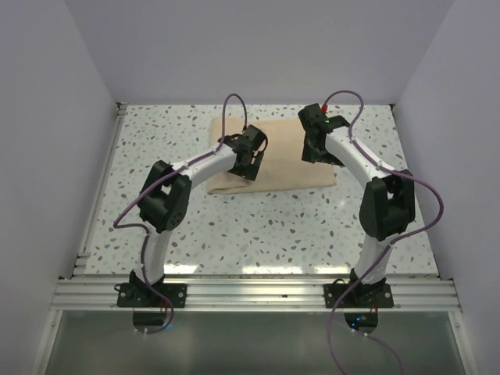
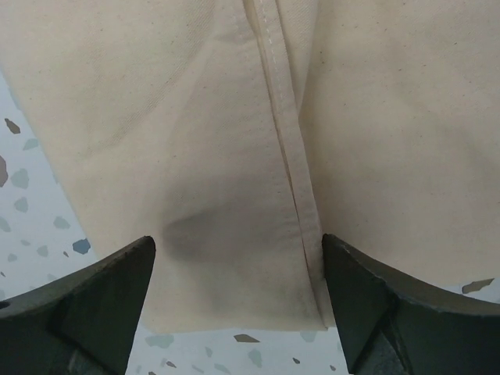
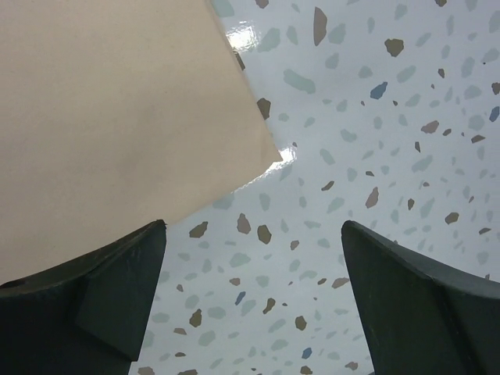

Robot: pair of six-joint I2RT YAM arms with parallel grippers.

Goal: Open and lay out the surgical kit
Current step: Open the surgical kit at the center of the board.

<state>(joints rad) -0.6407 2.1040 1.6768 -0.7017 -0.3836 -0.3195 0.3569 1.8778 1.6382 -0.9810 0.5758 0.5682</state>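
Observation:
The beige cloth wrap lies folded shut at the back middle of the speckled table. My left gripper is open over the wrap's near left part; in its wrist view the jaws straddle a folded flap with a stitched hem. My right gripper is open over the wrap's right part; its wrist view shows a cloth corner at the left and bare table between the jaws. The steel tray and the instruments are hidden.
White walls enclose the table on the left, back and right. An aluminium rail runs along the near edge by the arm bases. Purple cables loop from both arms.

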